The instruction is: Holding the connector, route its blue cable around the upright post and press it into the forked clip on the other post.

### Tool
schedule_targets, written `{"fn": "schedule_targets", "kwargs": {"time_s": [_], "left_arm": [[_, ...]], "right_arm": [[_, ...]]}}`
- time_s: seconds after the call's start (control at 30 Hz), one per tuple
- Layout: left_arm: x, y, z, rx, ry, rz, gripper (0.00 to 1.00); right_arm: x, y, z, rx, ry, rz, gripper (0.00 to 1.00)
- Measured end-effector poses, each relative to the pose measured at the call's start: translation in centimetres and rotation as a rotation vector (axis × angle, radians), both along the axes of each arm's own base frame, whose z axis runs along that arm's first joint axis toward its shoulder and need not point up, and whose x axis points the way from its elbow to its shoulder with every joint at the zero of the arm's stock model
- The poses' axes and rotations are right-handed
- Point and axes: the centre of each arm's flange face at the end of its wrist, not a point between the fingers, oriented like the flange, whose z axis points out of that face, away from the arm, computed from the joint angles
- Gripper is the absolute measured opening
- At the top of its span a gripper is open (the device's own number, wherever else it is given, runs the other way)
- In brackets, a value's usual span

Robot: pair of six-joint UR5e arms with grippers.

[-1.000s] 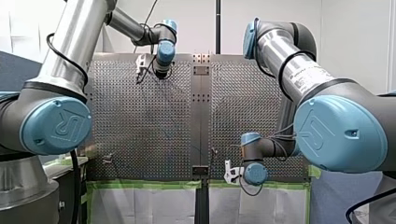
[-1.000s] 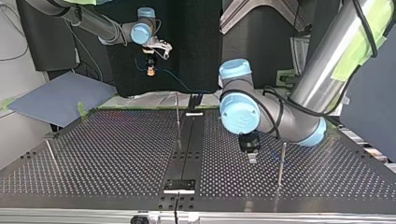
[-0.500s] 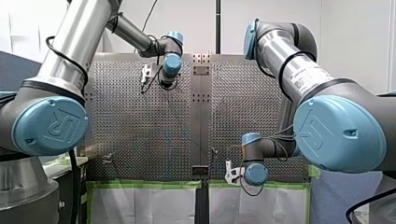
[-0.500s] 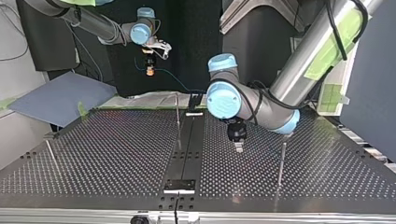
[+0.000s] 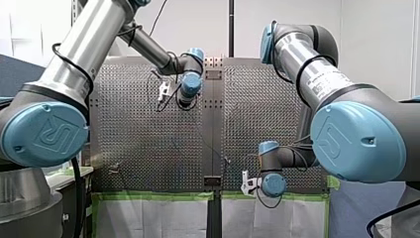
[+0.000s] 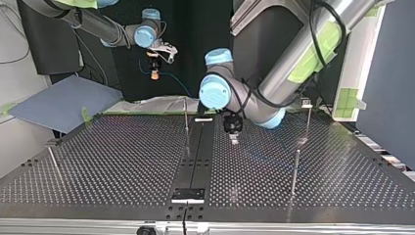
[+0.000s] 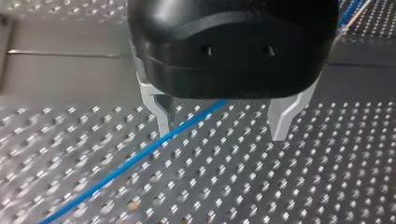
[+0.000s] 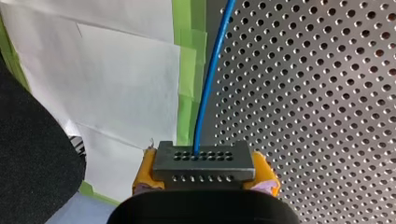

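Observation:
In the right wrist view my right gripper is shut on the grey connector, which sits between its yellow pads. The blue cable runs straight ahead from the connector, along the edge of the perforated table. In the top view my right gripper holds the connector in the air beyond the table's far edge. My left gripper is open just above the table, and the blue cable passes under it beside one metal finger. It hovers near the middle rail.
Thin upright posts stand by the far middle, at the near right, near left and far right, the last with a small piece on top. A blue-grey sheet lies off the table's far left.
My left arm has swept across the table toward the middle rail and the far edge of the top view. My right gripper has stayed almost still with the connector.

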Motion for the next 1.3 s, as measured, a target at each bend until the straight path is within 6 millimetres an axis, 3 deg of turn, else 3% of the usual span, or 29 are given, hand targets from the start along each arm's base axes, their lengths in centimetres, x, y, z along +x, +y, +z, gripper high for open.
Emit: {"fn": "schedule_targets", "kwargs": {"time_s": [0.53, 0.8, 1.13, 1.3], "left_arm": [[-1.2, -3.1, -9.6, 0.061, 0.097, -0.053, 1.0], [-2.3, -3.0, -12.6, 0.071, 0.114, -0.064, 1.0], [-3.3, -3.6, -18.2, 0.1, 0.17, -0.094, 1.0], [-3.4, -4.0, -19.4, 0.099, 0.173, -0.105, 1.0]], "right_arm": [[-0.7, -0.5, -0.1, 0.004, 0.001, -0.016, 0.0], [-0.8, -0.6, -0.1, 0.002, 0.002, -0.017, 0.0], [-0.8, -0.6, 0.0, -0.001, 0.006, -0.016, 0.0], [-0.7, -0.6, 0.0, -0.003, 0.006, -0.014, 0.0]]}}
